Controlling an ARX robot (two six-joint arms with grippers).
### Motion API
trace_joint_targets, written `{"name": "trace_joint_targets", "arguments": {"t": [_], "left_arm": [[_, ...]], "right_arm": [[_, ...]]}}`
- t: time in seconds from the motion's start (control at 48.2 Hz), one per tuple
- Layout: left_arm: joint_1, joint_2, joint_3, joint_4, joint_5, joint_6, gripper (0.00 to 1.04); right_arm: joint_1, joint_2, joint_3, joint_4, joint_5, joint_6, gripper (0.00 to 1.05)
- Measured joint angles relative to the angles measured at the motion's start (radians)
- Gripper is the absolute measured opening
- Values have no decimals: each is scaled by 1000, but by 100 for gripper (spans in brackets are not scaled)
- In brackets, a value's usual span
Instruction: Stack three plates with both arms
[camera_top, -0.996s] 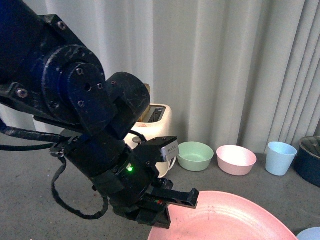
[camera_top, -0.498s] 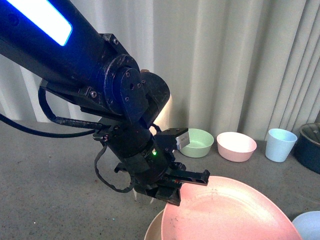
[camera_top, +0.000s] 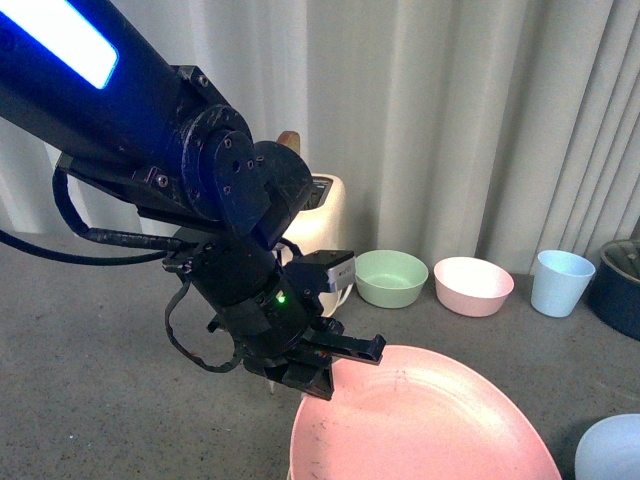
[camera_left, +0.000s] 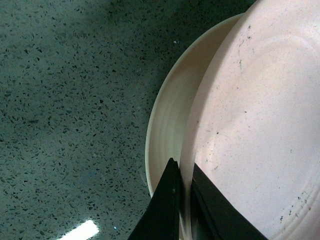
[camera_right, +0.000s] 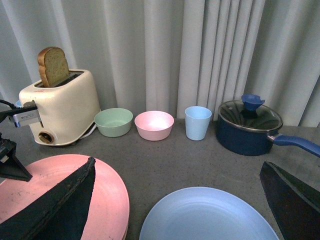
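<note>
The left gripper (camera_top: 333, 366) is clamped on the rim of the pink plate (camera_top: 420, 420), one finger above the lip and one below. The plate reaches out from the jaws toward the robot's right. Just under the gripper lies a cream plate (camera_left: 167, 130), and the pink one overlaps most of it; whether the two touch I cannot tell.

The pink plate looks like matte plastic: light, stiff enough to hold flat from a single edge pinch, unlikely to break, though a thin rim could pivot or slip in so narrow a bite. The rim is the only sensible place to hold it, since the face is broad and shallow.

The right gripper (camera_right: 176, 167) has its fingers spread wide and holds nothing. A blue plate (camera_right: 210, 215) lies just below it, with the pink plate beside that.

Beyond both grippers, by the curtain, stand:
- a green bowl (camera_right: 113, 121) and a pink bowl (camera_right: 154, 124), both empty
- a blue cup (camera_right: 198, 122), with nothing visible inside
- a lidded pot (camera_right: 248, 131), its contents hidden
- a toaster (camera_right: 57, 107) with a bread slice (camera_right: 52, 65) upright in its slot
</note>
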Motion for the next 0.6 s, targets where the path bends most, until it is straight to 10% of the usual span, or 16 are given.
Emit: {"name": "trace_joint_targets", "arguments": {"t": [0.394, 0.602], "left_arm": [[4, 0, -25, 0, -26, 28, 4], [8, 0, -23, 4, -1, 3, 35]], "right_arm": [[0, 0, 0, 0, 0, 0, 97], [0, 0, 0, 0, 0, 0, 97]]}}
